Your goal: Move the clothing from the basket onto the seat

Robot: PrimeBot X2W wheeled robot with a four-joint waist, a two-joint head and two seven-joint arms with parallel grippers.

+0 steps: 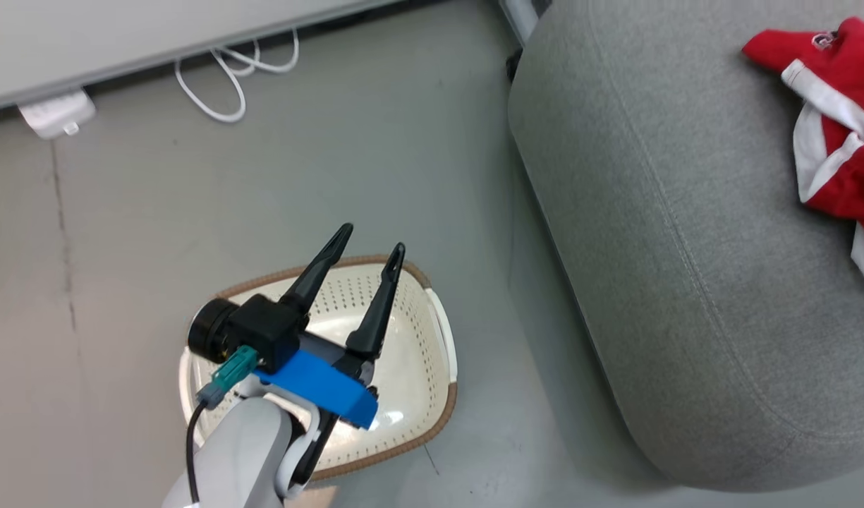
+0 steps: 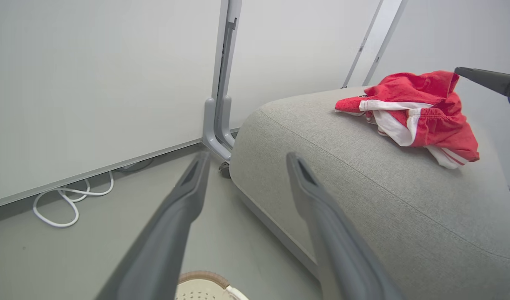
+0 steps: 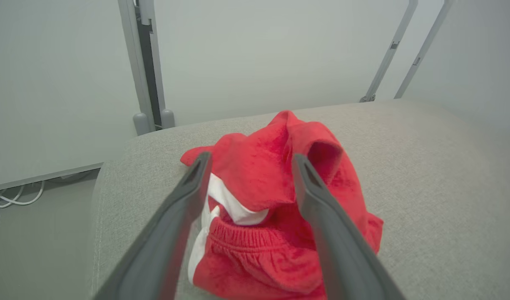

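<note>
left jaws spread over basket, right jaws spread close over clothing on seat; retracting, we could snag fabric and drag it off.

Your head camera looks steeply down over the cream perforated plastic basket and the grey fabric sofa. Your left wrist camera faces the sofa from above the basket. Your right wrist camera sits close over the bright red crumpled clothing, which all three views share.
</note>
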